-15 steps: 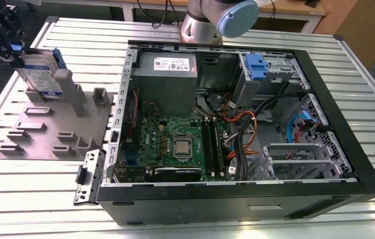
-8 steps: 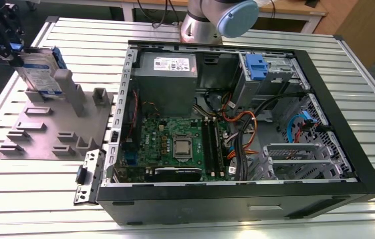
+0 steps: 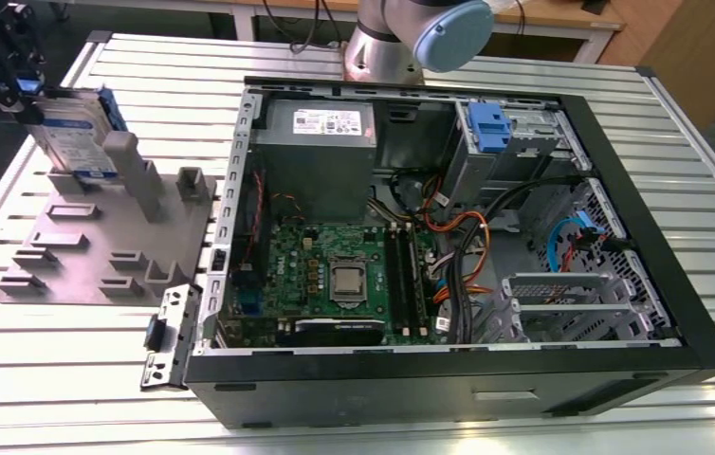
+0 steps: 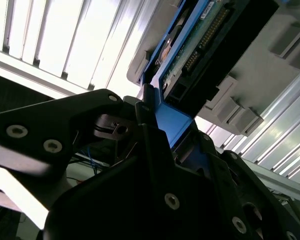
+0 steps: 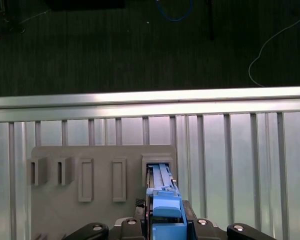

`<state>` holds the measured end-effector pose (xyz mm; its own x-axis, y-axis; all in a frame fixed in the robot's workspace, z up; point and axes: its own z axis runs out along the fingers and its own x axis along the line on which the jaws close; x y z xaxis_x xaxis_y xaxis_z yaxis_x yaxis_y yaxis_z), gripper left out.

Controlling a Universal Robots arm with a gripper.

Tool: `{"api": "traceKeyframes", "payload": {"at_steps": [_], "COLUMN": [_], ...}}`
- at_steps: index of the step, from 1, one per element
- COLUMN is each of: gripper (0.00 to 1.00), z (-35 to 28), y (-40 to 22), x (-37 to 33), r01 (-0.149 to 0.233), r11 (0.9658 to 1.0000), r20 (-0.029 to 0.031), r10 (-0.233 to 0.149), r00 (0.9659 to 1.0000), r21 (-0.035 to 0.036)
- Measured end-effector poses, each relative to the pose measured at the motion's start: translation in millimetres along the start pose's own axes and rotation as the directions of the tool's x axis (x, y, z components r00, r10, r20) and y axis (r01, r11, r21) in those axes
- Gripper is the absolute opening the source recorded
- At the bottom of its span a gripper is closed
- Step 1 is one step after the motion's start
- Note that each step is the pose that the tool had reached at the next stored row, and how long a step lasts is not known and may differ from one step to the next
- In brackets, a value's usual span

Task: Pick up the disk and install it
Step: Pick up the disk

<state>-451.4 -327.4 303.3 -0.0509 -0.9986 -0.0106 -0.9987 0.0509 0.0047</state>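
The tool (image 3: 28,87) is near the far corner of the tabletop (image 3: 54,379), at the exterior view's left. It is closed on the disk (image 3: 73,131) and holds it by its top edge. In the second wrist view, the dark fingers (image 4: 140,117) press on the blue rail of the disk from both sides.

The disk stands up on its thin edge. Its bottom end is at a slot in the grey holder (image 3: 92,256). I cannot tell if it sits all the way in the slot or is lifted a little. The white and blue label faces the exterior camera. In the first wrist view, the blue rail goes straight down into one slot at the end of a row of slots.

The grey holder lies flat on the tabletop, just beside the computer box. The box lies on its side with its cover off. Inside it there is a green board (image 3: 332,275), a grey power box (image 3: 320,128) with a small white label, and a small blue latch (image 3: 489,128). Orange and black wires run between them.

The arm (image 3: 414,38) stands behind the computer box. In the first wrist view, a dark floor (image 5: 140,50) is past the edge of the tabletop.
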Motion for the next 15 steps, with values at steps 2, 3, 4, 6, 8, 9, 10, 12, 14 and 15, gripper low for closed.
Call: {"api": "traceKeyframes", "payload": {"at_steps": [2,3,4,6,8,9,10,12,14,15], "gripper": [0.36,0.36,0.36,0.36,0.36,0.36,0.36,0.36,0.36,0.36], "z": [-1.1,-1.6,-2.0,-2.7,-3.5,-3.7,-3.7,-4.1,-4.3,-4.4], "y": [0.0,0.0,0.0,0.0,0.0,0.0,0.0,0.0,0.0,0.0], "x": [0.0,0.0,0.0,0.0,-0.1,-0.1,-0.1,0.0,-0.1,-0.1], "r01": [0.000,0.000,0.000,0.000,0.000,0.000,0.000,0.000,0.000,0.000], "r11": [1.0000,1.0000,1.0000,1.0000,1.0000,1.0000,1.0000,1.0000,1.0000,1.0000], "r20": [0.0000,0.0000,0.0000,0.0001,0.0000,0.0001,0.0001,0.0000,0.0000,0.0000], "r10": [0.000,0.000,0.000,0.000,0.000,0.000,0.000,0.000,0.000,0.000], "r00": [1.0000,1.0000,1.0000,1.0000,1.0000,1.0000,1.0000,1.0000,1.0000,1.0000], "r21": [0.0000,0.0000,0.0000,0.0001,-0.0001,0.0000,0.0002,0.0000,0.0000,0.0000]}}
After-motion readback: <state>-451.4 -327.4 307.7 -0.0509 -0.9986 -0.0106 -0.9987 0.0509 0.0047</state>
